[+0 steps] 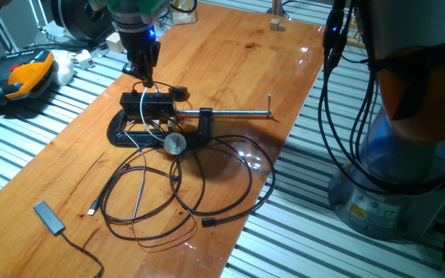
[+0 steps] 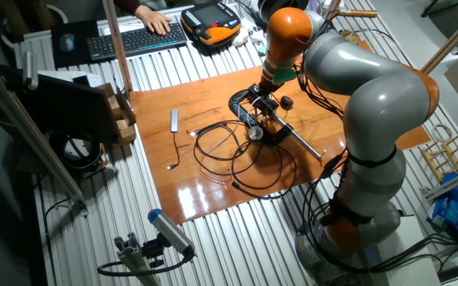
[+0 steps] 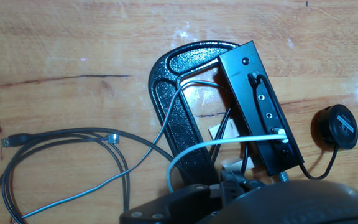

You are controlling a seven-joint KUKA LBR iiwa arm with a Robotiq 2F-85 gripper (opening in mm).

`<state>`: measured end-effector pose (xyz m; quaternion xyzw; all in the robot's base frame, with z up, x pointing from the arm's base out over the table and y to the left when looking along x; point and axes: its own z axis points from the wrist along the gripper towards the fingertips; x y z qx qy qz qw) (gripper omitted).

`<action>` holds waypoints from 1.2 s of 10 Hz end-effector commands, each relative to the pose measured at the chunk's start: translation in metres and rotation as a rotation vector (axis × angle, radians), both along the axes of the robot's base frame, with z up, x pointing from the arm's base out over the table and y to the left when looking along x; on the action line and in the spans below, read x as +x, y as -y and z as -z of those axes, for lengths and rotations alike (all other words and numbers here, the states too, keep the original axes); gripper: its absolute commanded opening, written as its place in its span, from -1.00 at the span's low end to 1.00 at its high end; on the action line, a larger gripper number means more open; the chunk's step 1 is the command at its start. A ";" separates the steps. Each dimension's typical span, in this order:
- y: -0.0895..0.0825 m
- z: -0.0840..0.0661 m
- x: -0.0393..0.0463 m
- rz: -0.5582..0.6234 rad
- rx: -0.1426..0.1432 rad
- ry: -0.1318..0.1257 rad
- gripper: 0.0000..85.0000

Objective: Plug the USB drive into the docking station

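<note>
Here, a wooden surface carries a black G-clamp whose long steel screw lies across the boards, and the clamp pins down the docking station, a small black box with a row of ports along its upper face. A white cable and a thin black cable are already plugged into that face, and loose black cables coil over the wood in front of it. A flat silver-grey dongle on its own thin lead lies well apart, near the corner of the surface. The robot arm reaches down so that its end effector hangs directly above the docking station, close to its top. The fingers are dark and small in both fixed views, and out of sight in the hand view, but they are close together at the tips; whether they are clamped on something cannot be told. The USB drive cannot be made out in any view, and whether it is between the fingertips cannot be told. The gripper is holding still above the docking station. Plugging in the drive would call for fine alignment with a free port, between the two occupied ones, then a straight, gentle press downward without snagging the white cable.
</note>
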<state>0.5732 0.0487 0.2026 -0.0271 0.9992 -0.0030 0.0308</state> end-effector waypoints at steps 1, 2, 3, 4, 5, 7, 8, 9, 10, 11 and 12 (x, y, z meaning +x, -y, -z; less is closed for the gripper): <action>0.000 0.000 0.0003 0.000 0.001 0.000 -1.00; 0.000 0.001 0.0006 -0.002 0.001 0.000 -1.00; 0.001 0.001 0.0011 -0.002 0.000 0.002 -1.00; 0.001 0.001 0.0015 -0.003 0.001 0.002 -1.00; 0.001 0.001 0.0017 -0.003 0.000 0.002 -1.00; 0.002 0.001 0.0016 -0.003 0.001 0.000 -1.00; 0.002 0.001 0.0017 -0.003 0.001 0.000 -1.00; 0.002 0.001 0.0018 -0.003 0.001 0.000 -1.00; 0.001 0.001 0.0019 -0.002 0.003 -0.001 -1.00; 0.001 0.002 0.0025 -0.002 0.003 -0.001 -1.00; 0.001 0.002 0.0031 -0.002 0.003 -0.001 -1.00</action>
